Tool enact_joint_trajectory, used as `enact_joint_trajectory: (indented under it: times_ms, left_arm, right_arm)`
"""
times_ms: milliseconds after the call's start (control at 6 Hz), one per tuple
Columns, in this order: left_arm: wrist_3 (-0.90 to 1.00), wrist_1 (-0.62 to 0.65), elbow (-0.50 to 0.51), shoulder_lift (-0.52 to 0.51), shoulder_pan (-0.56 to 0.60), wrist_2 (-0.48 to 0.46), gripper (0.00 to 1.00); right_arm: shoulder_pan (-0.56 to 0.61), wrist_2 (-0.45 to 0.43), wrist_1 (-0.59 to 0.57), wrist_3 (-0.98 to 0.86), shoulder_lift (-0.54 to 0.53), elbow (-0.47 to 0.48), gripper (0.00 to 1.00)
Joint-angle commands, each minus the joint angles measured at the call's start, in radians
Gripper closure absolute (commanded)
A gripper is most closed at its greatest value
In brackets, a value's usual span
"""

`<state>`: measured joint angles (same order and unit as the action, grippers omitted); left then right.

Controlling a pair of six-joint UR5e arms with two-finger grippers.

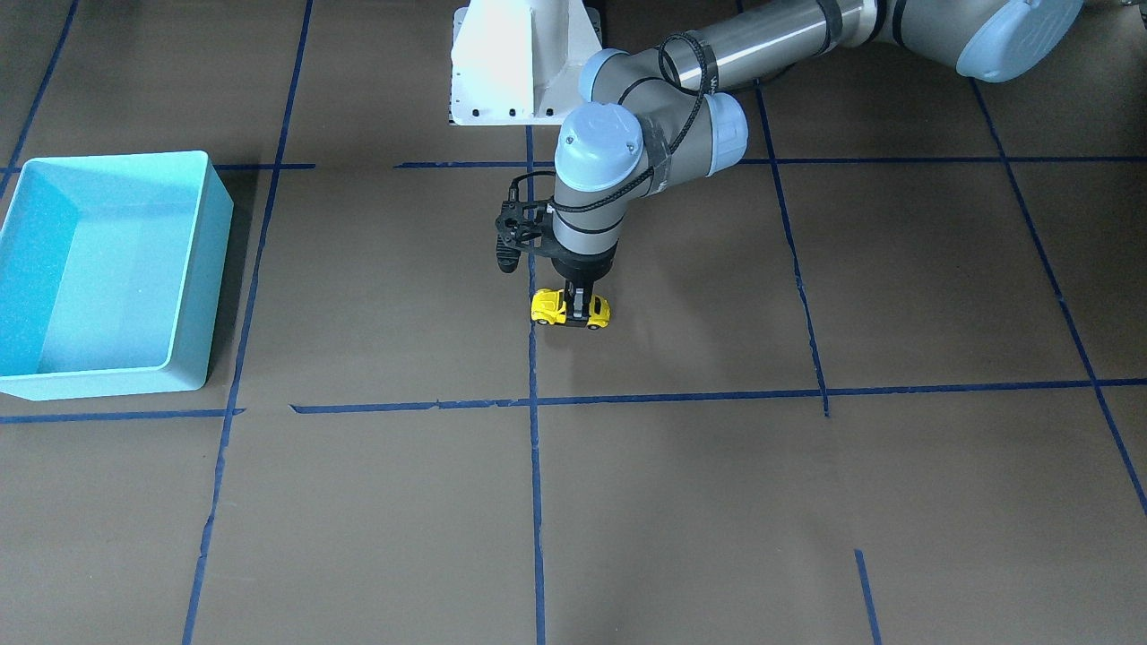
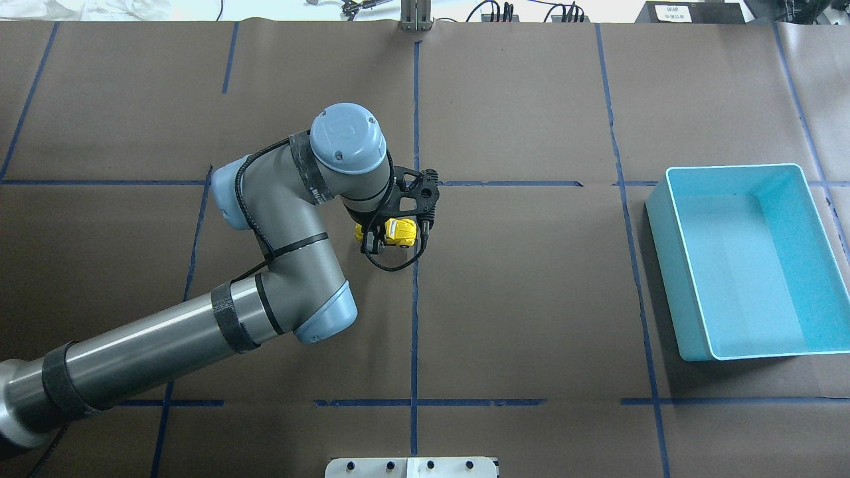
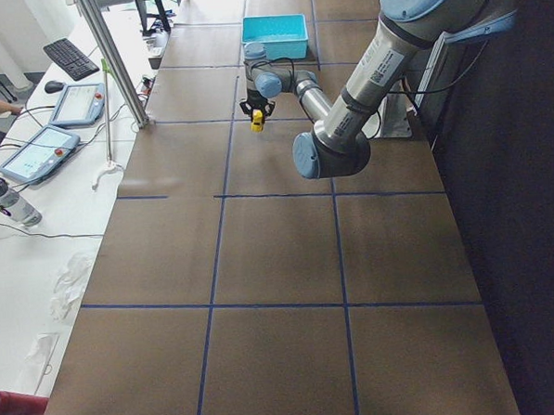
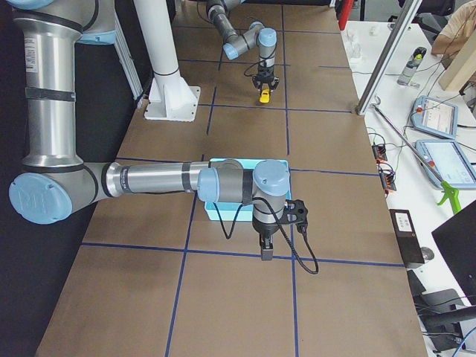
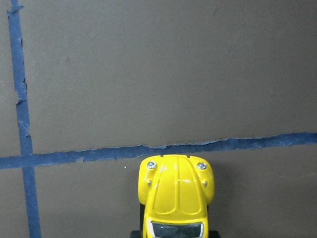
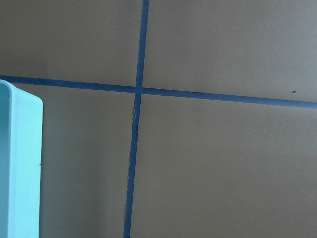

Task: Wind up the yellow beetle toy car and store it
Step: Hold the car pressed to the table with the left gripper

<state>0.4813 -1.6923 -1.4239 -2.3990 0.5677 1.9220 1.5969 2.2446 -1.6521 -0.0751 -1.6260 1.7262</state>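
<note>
Holding the yellow beetle toy car (image 1: 557,309) near the middle of the surface (image 1: 672,502), the left gripper (image 1: 578,305) points straight down. Its jaws are closed on the little car's middle, one on each side. I cannot tell if the wheels touch the brown surface or hang just above it.

From the left wrist camera, the car's round yellow nose (image 5: 176,196) pokes in from the bottom edge. It points at a blue tape line (image 5: 99,154), and the tip of the nose sits right at that line. Part of a dark window shows at the very bottom.

The turquoise bin (image 2: 674,265) sits well apart from the car, off on the robot's right side. It is much bigger than the car, and its inside looks bare.

The right gripper (image 4: 266,251) shows only in the side view from the robot's right. It hangs over the surface just beside the bin, pointing down. I cannot tell if its jaws are open or closed. The right wrist camera sees one rounded corner of the bin (image 6: 20,163) at its left edge, and two blue tape lines that cross on the brown surface next to it.
</note>
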Motion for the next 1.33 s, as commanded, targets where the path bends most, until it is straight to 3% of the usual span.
enact_joint_trajectory:
  times_ms: [0, 500, 1167]
  left_arm:
    - [-0.08, -0.137, -0.018, 0.056, 0.003, 0.003, 0.99]
    - [-0.087, -0.231, -0.009, 0.081, 0.001, 0.029, 0.99]
    - [-0.089, -0.264, 0.022, 0.083, -0.005, 0.064, 0.99]
  right_arm:
    - [0.0, 0.0, 0.0, 0.0, 0.0, 0.001, 0.0]
    - [0.0, 0.0, 0.0, 0.0, 0.0, 0.0, 0.0]
    - [0.0, 0.0, 0.0, 0.0, 0.0, 0.001, 0.0]
